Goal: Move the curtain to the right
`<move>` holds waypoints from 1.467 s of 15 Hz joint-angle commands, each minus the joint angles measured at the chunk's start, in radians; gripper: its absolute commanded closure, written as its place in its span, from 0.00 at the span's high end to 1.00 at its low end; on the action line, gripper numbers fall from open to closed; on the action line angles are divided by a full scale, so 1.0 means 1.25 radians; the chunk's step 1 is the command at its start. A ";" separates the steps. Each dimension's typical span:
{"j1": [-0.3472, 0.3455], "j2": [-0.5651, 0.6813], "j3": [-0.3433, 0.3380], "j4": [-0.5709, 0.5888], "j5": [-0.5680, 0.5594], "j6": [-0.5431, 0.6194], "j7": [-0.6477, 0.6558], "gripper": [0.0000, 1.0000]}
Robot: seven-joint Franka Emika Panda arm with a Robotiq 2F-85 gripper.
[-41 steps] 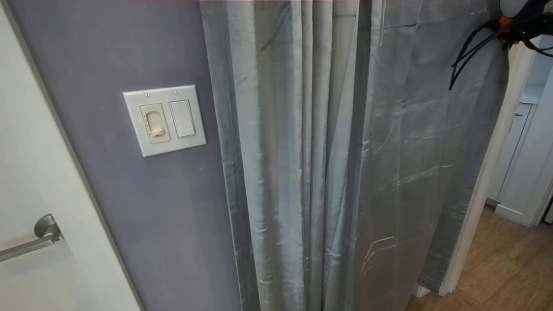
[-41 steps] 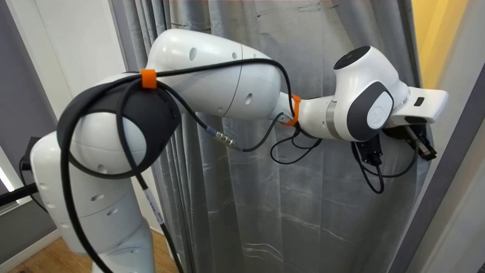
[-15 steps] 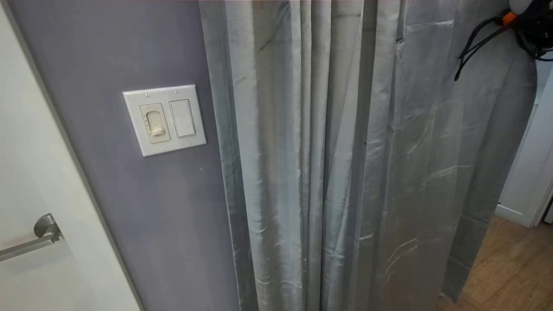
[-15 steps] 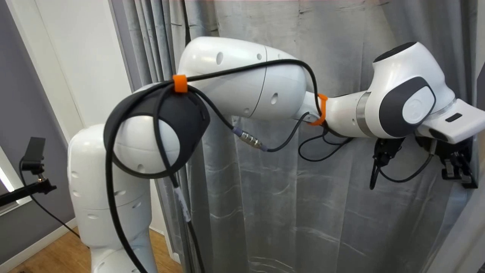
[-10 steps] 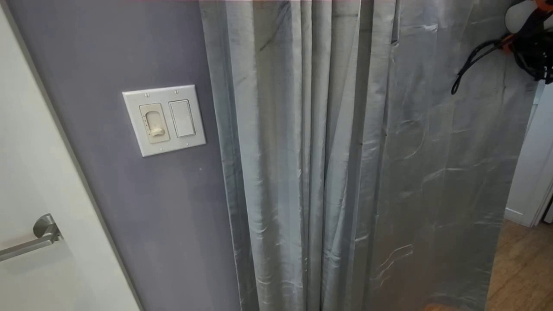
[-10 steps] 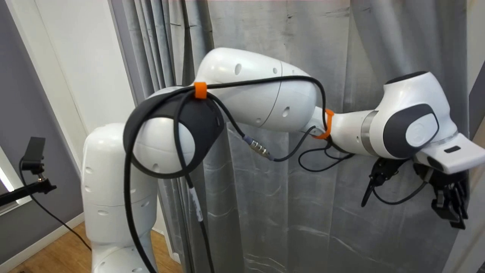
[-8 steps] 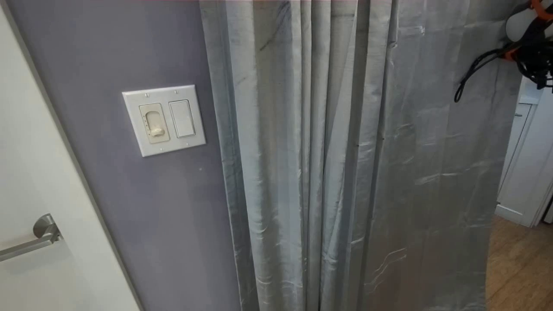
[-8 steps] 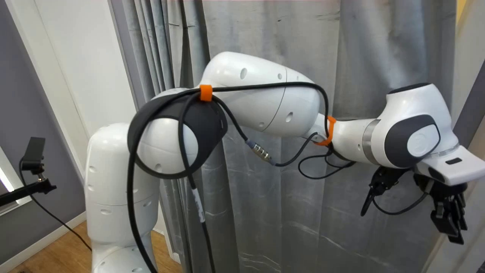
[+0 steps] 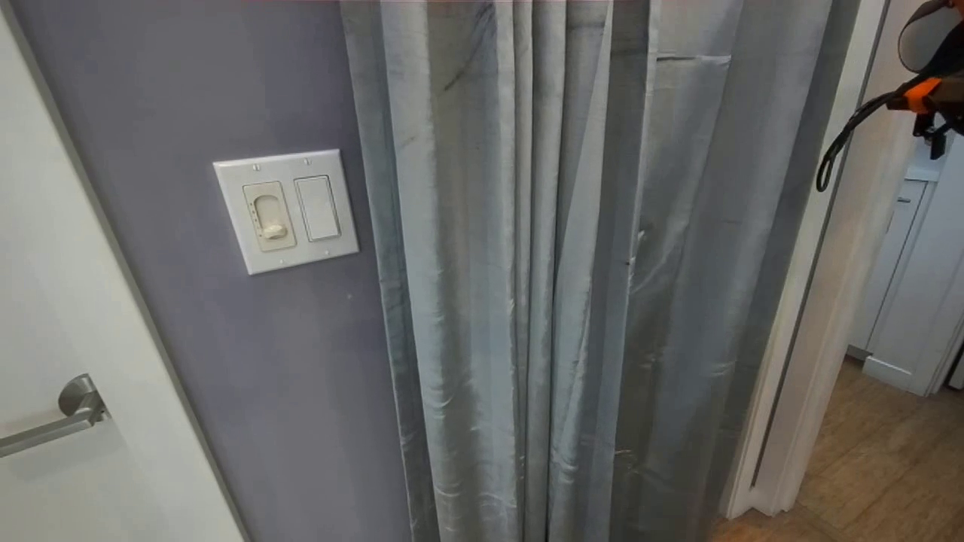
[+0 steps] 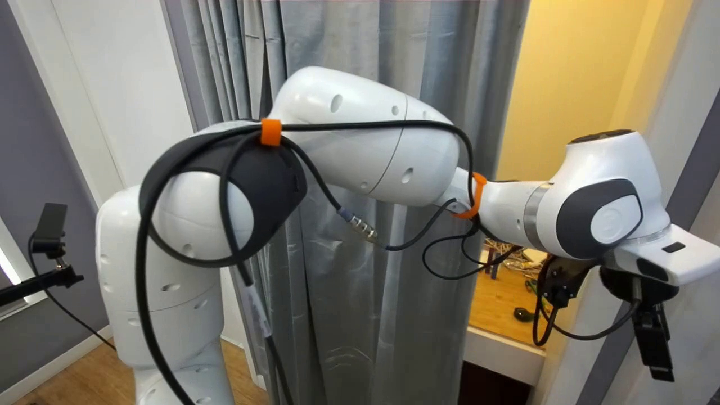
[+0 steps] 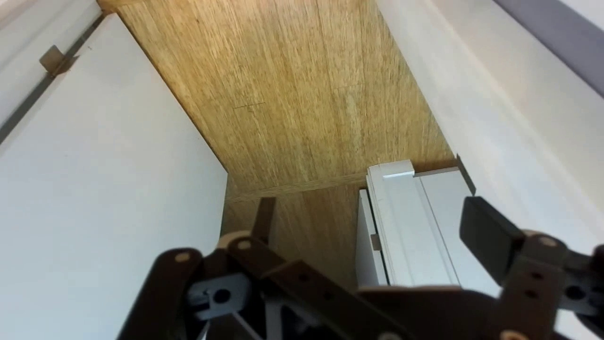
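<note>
Where the curtain [image 9: 580, 271] hangs: both exterior views show it, tall and grey-blue, falling in long upright pleats; in an exterior view it stands between a lavender-grey wall [image 9: 286, 376] and a white door frame [image 9: 843, 248].
Light switch plate [image 9: 289, 212]: white, on that wall, just beside the curtain's left edge.
Door handle [image 9: 53, 430]: metal, on a white door [image 9: 60, 263] at lower left.
Yellow-lit space [image 10: 568, 73]: visible past the curtain's right edge in an exterior view, with a wooden surface [image 10: 495, 309] low down bearing a jumble [image 10: 530, 265] too small to name.
Robot arm [image 10: 360, 152]: white with dark joint covers, bent across the front of the curtain, a black cable [image 10: 382, 125] tied along it by orange straps [image 10: 271, 133].
Gripper [image 11: 370, 212]: black, pointing down at the right of an exterior view, past the curtain's edge and apart from the fabric; in the wrist view its jaws are spread wide, a wood floor [image 11: 302, 104] and a white cabinet [image 11: 408, 226] showing beyond the gap.
White panel [image 11: 118, 165]: slants down the left of the wrist view.
</note>
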 commanded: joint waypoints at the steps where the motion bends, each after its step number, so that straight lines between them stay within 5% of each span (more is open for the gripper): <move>1: 0.009 -0.122 0.001 -0.109 -0.058 0.033 -0.085 1.00; 10: -0.021 -0.376 0.063 -0.306 -0.060 0.084 -0.295 1.00; 22: -0.025 -0.665 0.131 -0.455 0.019 0.098 -0.591 1.00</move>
